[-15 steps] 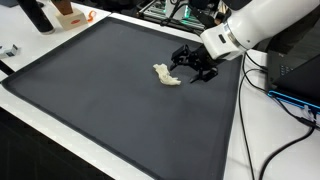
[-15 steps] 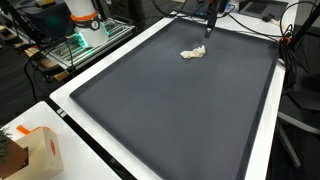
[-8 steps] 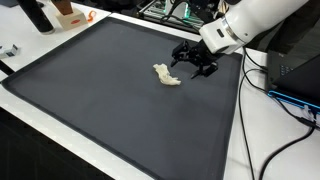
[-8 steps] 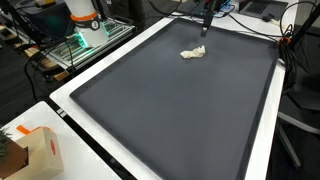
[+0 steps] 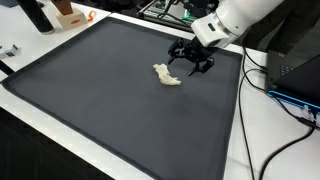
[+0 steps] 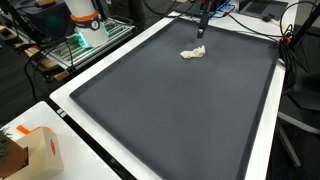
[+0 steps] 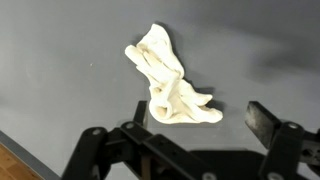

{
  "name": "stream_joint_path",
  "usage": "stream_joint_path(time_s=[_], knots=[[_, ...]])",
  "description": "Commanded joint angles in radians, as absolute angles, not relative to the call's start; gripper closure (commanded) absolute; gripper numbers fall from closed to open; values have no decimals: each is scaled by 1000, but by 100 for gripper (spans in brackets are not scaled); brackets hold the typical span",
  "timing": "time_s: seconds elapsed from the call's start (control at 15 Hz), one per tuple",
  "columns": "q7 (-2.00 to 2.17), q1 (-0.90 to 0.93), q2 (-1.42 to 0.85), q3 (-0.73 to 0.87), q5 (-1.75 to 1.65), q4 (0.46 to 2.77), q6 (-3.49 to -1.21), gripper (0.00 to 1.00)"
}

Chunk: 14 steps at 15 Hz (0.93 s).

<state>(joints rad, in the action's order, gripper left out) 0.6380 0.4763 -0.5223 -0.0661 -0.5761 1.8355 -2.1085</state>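
Gripper (image 5: 189,65) jaws stand wide apart and grasp nothing; it hangs low over the dark mat (image 5: 90,85), just beside a small crumpled white cloth (image 5: 167,76). That cloth lies loose on the mat in both exterior views, and in the wrist view it sits ahead of the spread fingers (image 7: 95,148), apart from them. By my judgement the reach to the cloth is largely made, but no grip is taken and the cloth has not left the mat.
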Motion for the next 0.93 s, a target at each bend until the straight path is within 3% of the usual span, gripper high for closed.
stream_joint_path(time_s=[0.0,0.87], knots=[[603,420,-453,-91,-523,1935,-2194,0],[434,248,-303,-92,-148,2136,-2475,0]])
